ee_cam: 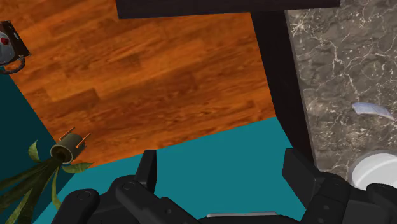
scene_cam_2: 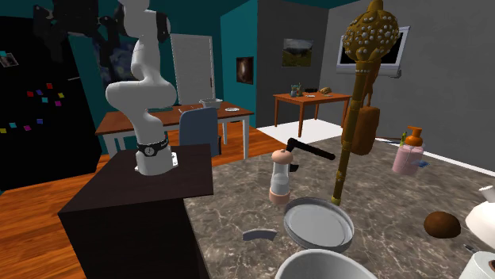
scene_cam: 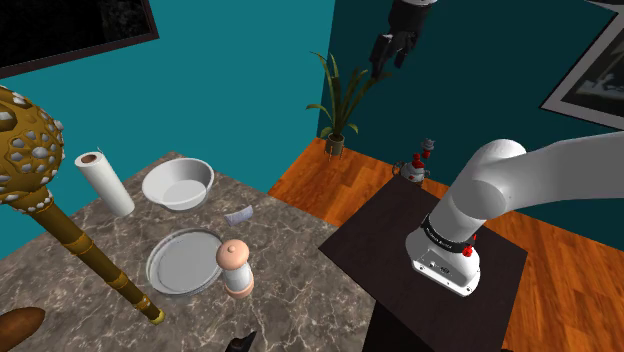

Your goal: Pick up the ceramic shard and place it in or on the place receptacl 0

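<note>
The shard (scene_cam: 238, 213) is a small curved grey-white piece lying on the marble counter (scene_cam: 300, 290), between the white bowl (scene_cam: 178, 185) and the black stand (scene_cam: 400, 240). A grey round plate (scene_cam: 185, 262) lies nearer the front. My gripper (scene_cam: 390, 60) hangs high above the wooden floor, far up and to the shoulder view's right of the shard, open and holding nothing. In the wrist view the gripper (ee_cam: 222, 172) has its fingers wide apart, with the shard (ee_cam: 372, 110) off to one side on the counter beside the bowl's rim (ee_cam: 375, 168). The shard (scene_cam_2: 258, 235) also lies near the plate (scene_cam_2: 317, 226).
A pale pepper mill (scene_cam: 236, 268) stands beside the plate. A paper towel roll (scene_cam: 105, 184) and a long gold studded mace (scene_cam: 60, 215) occupy the counter's left in the shoulder view. A potted plant (scene_cam: 340, 100) stands by the teal wall, over wooden floor (ee_cam: 159, 70).
</note>
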Robot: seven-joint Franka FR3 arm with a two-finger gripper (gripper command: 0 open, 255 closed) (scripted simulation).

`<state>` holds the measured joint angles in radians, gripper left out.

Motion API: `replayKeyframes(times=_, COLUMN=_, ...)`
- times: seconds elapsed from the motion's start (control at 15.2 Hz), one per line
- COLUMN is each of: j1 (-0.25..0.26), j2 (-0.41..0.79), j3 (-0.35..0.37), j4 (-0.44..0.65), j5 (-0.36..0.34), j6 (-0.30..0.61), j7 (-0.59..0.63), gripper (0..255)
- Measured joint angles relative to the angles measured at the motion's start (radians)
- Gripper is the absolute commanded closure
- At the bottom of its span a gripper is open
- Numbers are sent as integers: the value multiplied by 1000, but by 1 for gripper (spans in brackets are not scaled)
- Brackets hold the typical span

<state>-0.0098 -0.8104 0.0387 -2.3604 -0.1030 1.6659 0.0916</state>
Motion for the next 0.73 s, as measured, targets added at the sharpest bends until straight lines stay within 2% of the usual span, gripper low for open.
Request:
replayKeyframes(times=0.26, j1=23, j2=66, j3=-10, j4=4, j5=9, j6=52, j7=-42, gripper=0)
replayKeyframes(times=0.73, j1=95, j2=283, j3=-47, j4=13, j5=42, j6=223, j7=-201, gripper=0)
